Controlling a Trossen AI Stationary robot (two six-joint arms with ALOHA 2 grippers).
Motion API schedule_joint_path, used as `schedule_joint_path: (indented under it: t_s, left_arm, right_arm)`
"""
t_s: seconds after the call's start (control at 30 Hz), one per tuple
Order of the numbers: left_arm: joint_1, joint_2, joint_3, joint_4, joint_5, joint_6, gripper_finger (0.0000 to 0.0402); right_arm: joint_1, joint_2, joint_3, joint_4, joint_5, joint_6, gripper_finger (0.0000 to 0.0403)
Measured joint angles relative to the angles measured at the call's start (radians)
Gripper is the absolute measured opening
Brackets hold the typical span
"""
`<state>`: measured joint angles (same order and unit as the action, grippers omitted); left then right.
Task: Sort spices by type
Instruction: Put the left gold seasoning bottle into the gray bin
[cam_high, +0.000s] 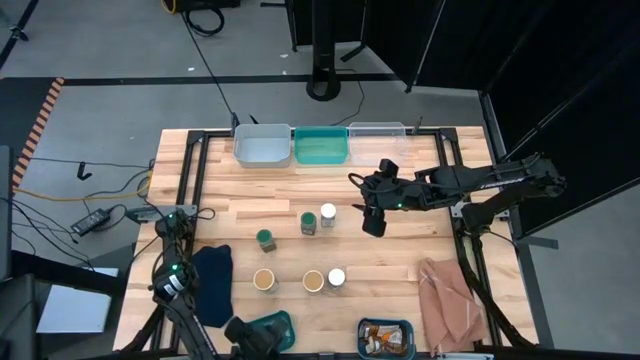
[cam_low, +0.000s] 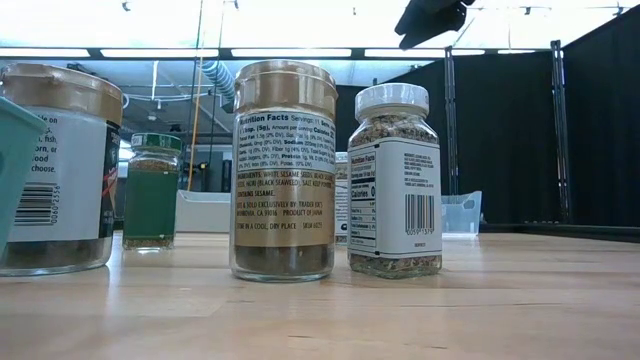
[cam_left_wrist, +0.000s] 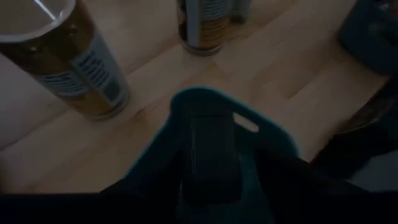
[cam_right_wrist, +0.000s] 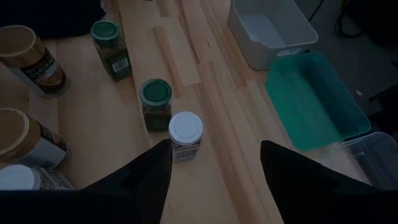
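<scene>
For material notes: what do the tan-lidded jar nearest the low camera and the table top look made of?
Tan-lidded jar: clear glass or plastic, since the dark contents show through; its lid has a dull metallic sheen, possibly metal. Table top: pale wood with visible grain and plank seams, matte.

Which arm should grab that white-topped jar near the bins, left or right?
Probably the right. The right gripper hangs open just beside the white-topped jar, with the jar ahead between its fingers in its wrist view. The left gripper sits far off at the near table edge over a teal bin.
</scene>
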<state>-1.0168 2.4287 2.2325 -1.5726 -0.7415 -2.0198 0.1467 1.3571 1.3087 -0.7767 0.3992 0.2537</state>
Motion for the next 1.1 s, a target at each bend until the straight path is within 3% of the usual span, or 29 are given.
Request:
schedule_joint_path:
  t_s: [0.27,0.73,1.1]
  left_arm:
    - [0.004,-0.001,0.125,0.004,-0.036,0.096,0.0205]
    - [0.037,-0.158,0.118,0.001,-0.045,0.170,0.0204]
    - [0.156,-0.302,0.118,0.001,-0.030,0.557,0.0204]
  right_arm:
    - [0.000,0.000,0.000,0.055,-0.003,-0.026,0.0271]
    - [0.000,0.000,0.000,0.078,-0.031,-0.025,0.0271]
    - [0.001,0.000,0.000,0.088,-0.035,-0.023,0.0287]
